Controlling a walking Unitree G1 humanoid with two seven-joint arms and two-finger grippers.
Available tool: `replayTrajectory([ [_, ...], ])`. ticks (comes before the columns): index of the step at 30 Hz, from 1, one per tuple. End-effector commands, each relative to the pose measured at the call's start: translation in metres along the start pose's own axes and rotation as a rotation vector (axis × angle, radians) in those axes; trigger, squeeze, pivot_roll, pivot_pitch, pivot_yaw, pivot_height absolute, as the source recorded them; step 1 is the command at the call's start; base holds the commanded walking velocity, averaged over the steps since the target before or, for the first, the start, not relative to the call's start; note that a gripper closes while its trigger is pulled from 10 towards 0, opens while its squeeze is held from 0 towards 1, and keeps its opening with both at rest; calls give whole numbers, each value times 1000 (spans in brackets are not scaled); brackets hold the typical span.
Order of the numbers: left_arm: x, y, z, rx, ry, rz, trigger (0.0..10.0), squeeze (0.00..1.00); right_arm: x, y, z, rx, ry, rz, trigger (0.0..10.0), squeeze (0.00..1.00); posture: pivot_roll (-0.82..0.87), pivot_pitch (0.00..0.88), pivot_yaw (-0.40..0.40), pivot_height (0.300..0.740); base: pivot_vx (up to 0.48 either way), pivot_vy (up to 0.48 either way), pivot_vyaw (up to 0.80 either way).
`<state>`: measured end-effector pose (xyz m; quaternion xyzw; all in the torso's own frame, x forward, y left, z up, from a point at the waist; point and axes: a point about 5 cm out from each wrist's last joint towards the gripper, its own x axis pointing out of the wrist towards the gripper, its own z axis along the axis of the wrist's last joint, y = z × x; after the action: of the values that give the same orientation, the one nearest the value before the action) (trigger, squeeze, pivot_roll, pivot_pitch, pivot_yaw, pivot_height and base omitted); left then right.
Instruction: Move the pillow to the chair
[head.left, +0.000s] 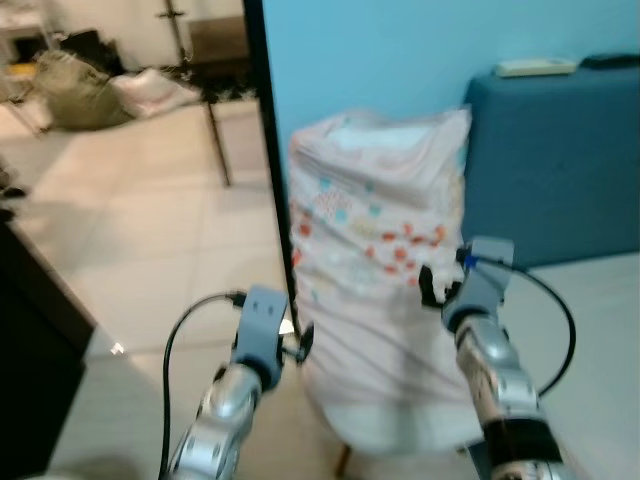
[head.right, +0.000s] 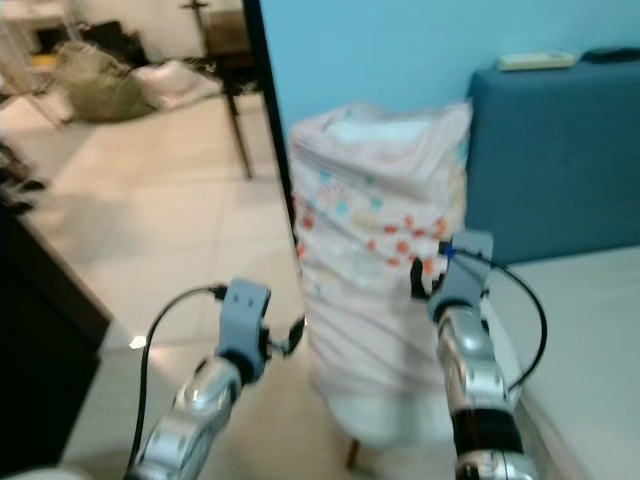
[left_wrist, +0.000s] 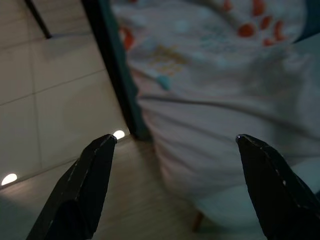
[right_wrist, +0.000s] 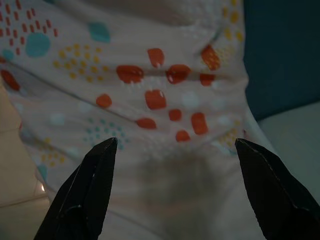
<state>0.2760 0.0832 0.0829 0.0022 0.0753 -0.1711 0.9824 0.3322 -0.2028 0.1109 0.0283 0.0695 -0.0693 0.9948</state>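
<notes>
Left gripper (left_wrist: 175, 140) held wide apart before the pillow (left_wrist: 220, 95)

The pale pillow, printed with orange and teal marks, is seen just beyond the two black fingers (left_wrist: 80, 190). A dark post (left_wrist: 112, 65) is seen just beside the pillow, with tiled floor (left_wrist: 55, 105) past it.

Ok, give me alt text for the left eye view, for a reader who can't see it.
A pale pillow with orange and teal dots stands upright on a white chair, the left tool at its lower left edge and the right tool in front of its right side. Behind are a blue wall and a blue headboard.
</notes>
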Motion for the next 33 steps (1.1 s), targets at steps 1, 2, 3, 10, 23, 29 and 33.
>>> replayTrajectory([
  [1, 0, 1, -2, 7, 14, 4, 10000, 0, -1, 0, -4, 4, 18, -5, 10000, 0, -62, 65, 24, 740, -296, 0, 0],
  [2, 0, 1, -3, 7, 15, 5, 10000, 0, -1, 1, -4, 4, 20, -4, 10000, 0, -62, 65, 24, 740, -296, 0, 0],
  [3, -1, 2, -3, 6, 15, 5, 10000, 0, 0, 1, -5, 4, 22, -3, 10000, 0, -62, 65, 24, 740, -300, 0, 0],
  [10, -1, 1, -3, 6, 16, 3, 10000, 0, -1, 1, -7, 4, 29, 0, 10000, 0, -58, 69, 24, 740, -300, 0, 0],
  [23, -1, 5, -3, 13, 13, 18, 10000, 0, -2, 1, -12, 11, 56, 9, 10000, 0, -55, 63, 27, 740, -226, 0, -149],
  [29, -2, 7, -3, 17, 13, 20, 10000, 0, -2, -3, -16, 27, 80, -4, 10000, 0, -54, 62, 28, 740, 0, 0, -742],
  [33, -2, 6, -4, 17, 16, 16, 10000, 0, -2, -6, -20, 32, 97, -22, 10000, 0, -55, 64, 29, 740, 0, 0, -741],
])
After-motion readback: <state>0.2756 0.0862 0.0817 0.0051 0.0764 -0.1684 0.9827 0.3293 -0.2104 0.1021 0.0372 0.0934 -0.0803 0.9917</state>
